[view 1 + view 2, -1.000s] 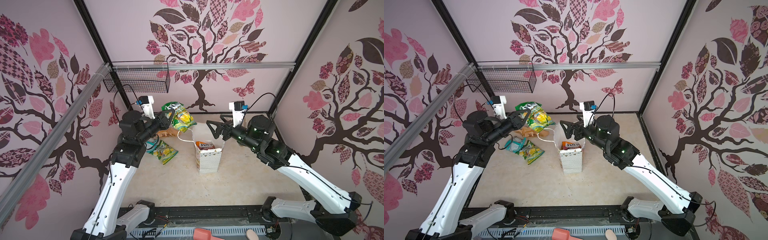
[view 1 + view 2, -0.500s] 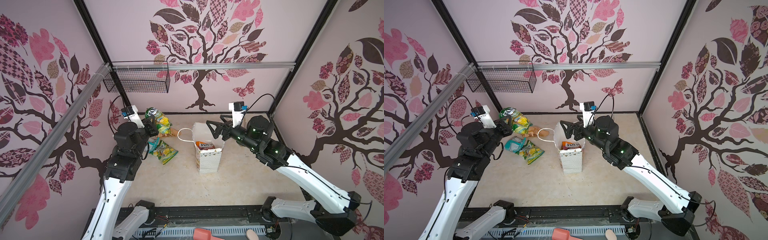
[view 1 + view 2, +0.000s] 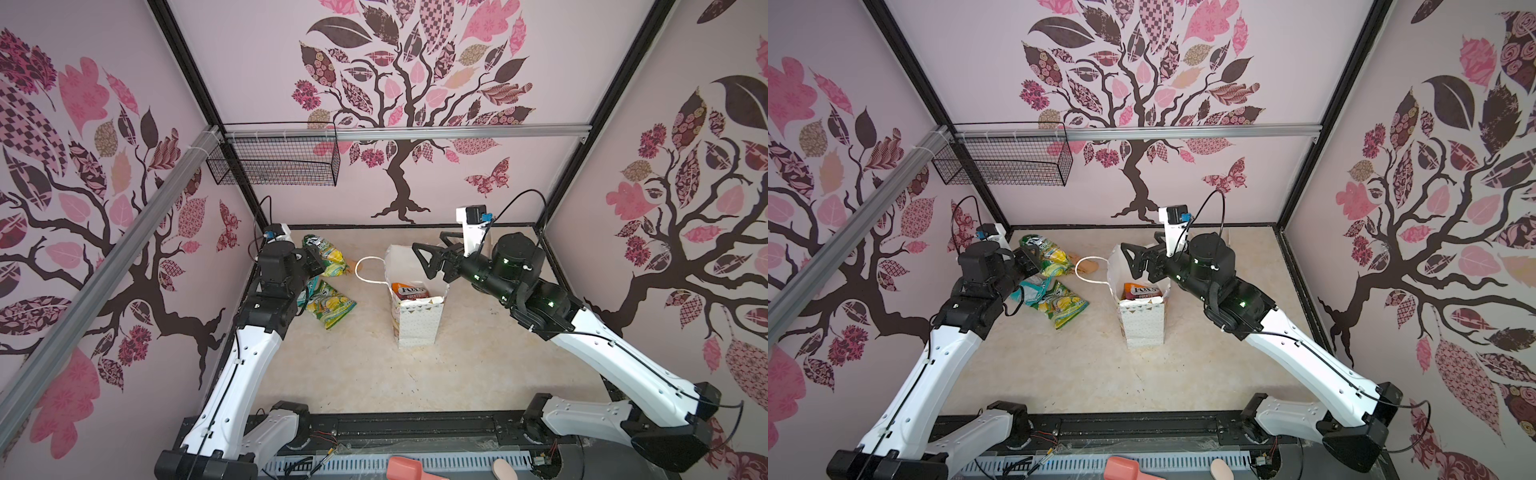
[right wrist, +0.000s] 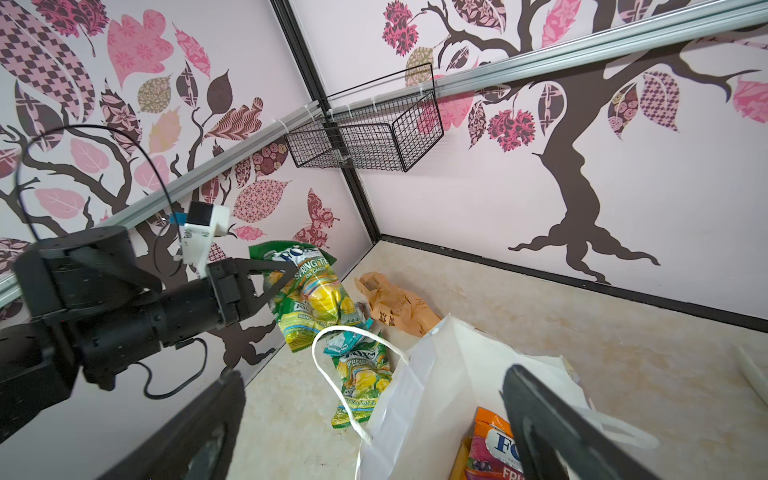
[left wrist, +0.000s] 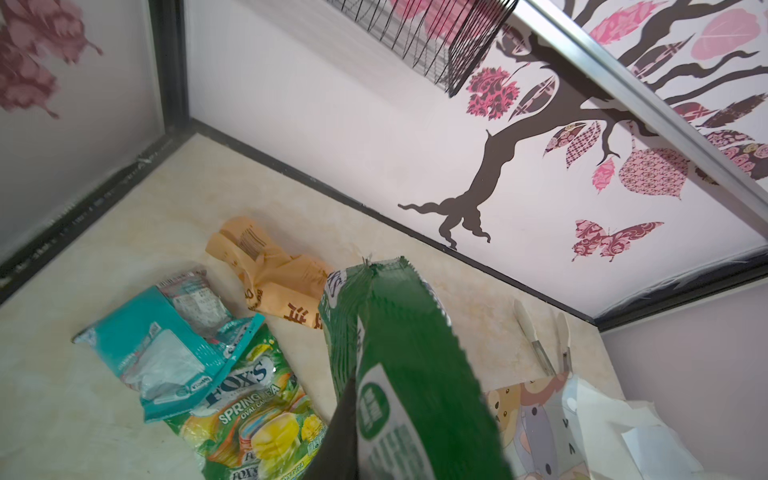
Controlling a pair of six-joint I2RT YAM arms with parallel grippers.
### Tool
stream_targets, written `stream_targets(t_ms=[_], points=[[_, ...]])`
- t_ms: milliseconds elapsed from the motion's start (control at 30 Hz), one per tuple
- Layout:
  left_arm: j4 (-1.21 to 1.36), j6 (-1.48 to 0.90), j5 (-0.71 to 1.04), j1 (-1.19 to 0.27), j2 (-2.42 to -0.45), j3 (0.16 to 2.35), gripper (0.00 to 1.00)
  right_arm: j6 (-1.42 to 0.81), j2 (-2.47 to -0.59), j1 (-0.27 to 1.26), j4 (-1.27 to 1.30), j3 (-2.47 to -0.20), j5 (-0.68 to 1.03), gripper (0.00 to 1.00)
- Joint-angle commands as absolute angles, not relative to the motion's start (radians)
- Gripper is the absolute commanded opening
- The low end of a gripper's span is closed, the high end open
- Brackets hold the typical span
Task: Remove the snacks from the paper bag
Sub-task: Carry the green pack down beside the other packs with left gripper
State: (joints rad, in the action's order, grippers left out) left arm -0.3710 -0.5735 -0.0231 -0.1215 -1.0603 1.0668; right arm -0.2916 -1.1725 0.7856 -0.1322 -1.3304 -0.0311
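Over beige bench (image 3: 374, 374), holds crinkly green-and-yellow foil packet (image 3: 329, 258) pinched in left tool (image 3: 316, 262), right tool (image 3: 428, 243) gaping empty; should set it down next.

A tall white paper gift bag (image 3: 415, 328) stands on the table (image 3: 353, 374), an orange foil packet (image 3: 409, 291) inside. Left of it lies a green-and-yellow foil packet (image 3: 332, 305), a teal foil packet (image 5: 124, 332) partly on it, a tan-orange crumpled packet (image 5: 270, 274) behind them.
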Motion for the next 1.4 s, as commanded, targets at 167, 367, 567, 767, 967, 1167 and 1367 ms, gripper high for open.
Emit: stream_targets(t_ms=[167, 367, 567, 767, 967, 1167, 1367], points=[[-0.087, -0.832, 0.314, -0.038, -1.162, 0.912, 0.0, -0.295, -1.177, 0.79, -0.148, -1.344, -0.048, 1.0], [0.063, -0.918, 0.423, -0.04, -1.262, 0.845, 0.0, -0.302, -1.189, 0.79, -0.15, -1.345, -0.038, 1.0], [0.154, -0.936, 0.427, -0.085, -1.357, 0.815, 0.0, -0.299, -1.192, 0.791, -0.153, -1.346, -0.041, 1.0], [0.193, -0.923, 0.413, -0.138, -1.465, 0.813, 0.0, -0.295, -1.193, 0.79, -0.162, -1.343, -0.047, 1.0], [0.229, -0.906, 0.382, -0.149, -1.555, 0.804, 0.02, -0.293, -1.195, 0.79, -0.175, -1.341, -0.05, 0.99], [0.258, -0.896, 0.366, -0.15, -1.631, 0.796, 0.09, -0.288, -1.195, 0.79, -0.194, -1.335, -0.055, 1.0], [0.198, -0.872, 0.322, -0.149, -1.648, 0.815, 0.23, -0.278, -1.198, 0.79, -0.206, -1.341, -0.058, 1.0]])
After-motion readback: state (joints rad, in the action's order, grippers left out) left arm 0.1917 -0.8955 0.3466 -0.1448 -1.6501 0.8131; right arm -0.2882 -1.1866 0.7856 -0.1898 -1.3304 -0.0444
